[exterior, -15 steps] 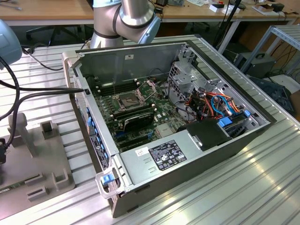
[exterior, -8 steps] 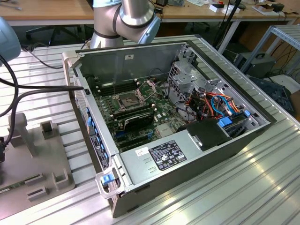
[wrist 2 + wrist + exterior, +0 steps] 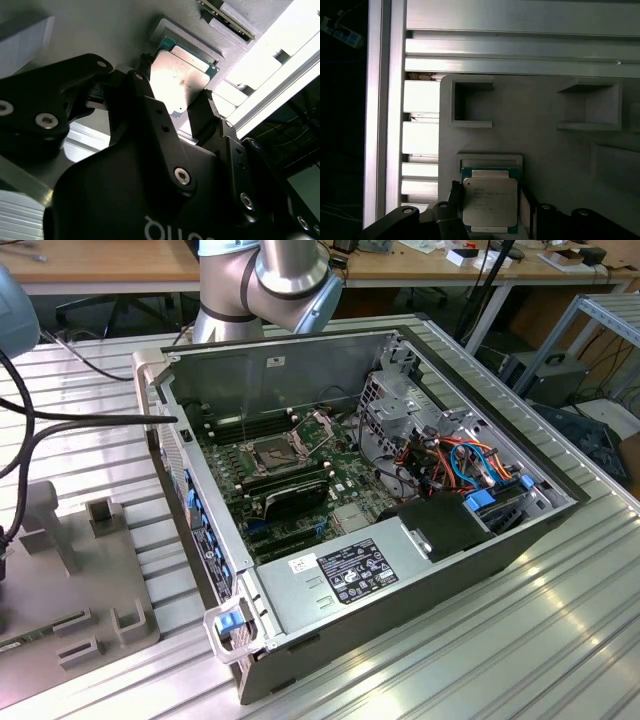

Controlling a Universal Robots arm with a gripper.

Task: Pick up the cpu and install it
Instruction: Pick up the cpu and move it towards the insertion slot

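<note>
I see the gripper [image 3: 490, 206] facing down onto the grey tray [image 3: 545, 150], its fingers [image 3: 454, 197] closed against opposite edges of the cpu [image 3: 490, 200], which sits in a tray recess beside the open computer case [image 3: 380, 490].

No legible txt; print on cpu [image 3: 490, 202] & PSU label [image 3: 350, 568] unreadable.

Exterior view: bright, even overhead room light. The ribbed aluminium table [image 3: 520, 640] has a soft sheen, and the open grey metal computer case [image 3: 300, 370] is shaded inside.

Second wrist view: hard contrast. The small square silvery cpu [image 3: 176, 75] carries a warm glare patch, the pale aluminium rail [image 3: 280, 55] is blown out white, and the black gripper [image 3: 175, 84] is in near-silhouette.

First wrist view: dim. Dark shadows fill the pockets of the grey plastic holder [image 3: 545, 150].
</note>
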